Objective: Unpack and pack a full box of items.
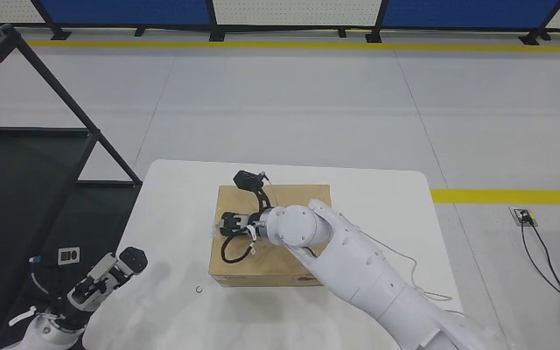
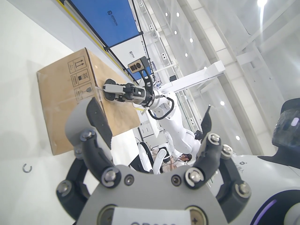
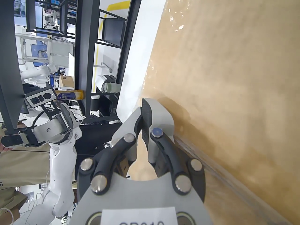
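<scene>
Nearest, at the near left edge of the white table (image 1: 175, 219), the left gripper (image 2: 150, 115) hangs with its fingers (image 2: 98, 120) spread wide and nothing between them, well apart from the box. Just beyond it a small metal ring (image 1: 200, 290) lies on the tabletop, near the front left corner of the box. The cardboard box (image 1: 302, 199) stands at the middle of the table with its top flaps closed and handling symbols printed on one side wall. Glossy clear tape (image 3: 178, 26) shows on the top face. The right arm comes in from the near right and lies across that top. The right gripper (image 3: 144, 112) sits low over the box, with its tips at the top's left edge. Its two fingers are drawn together, the dark pads (image 3: 146, 115) all but meeting. Whether anything thin is pinched between them cannot be told. Farther off is pale floor, with a black metal frame (image 1: 52, 96) standing at the left. A yellow floor line (image 1: 262, 44) runs in front of blue panels (image 1: 122, 10) at the back
</scene>
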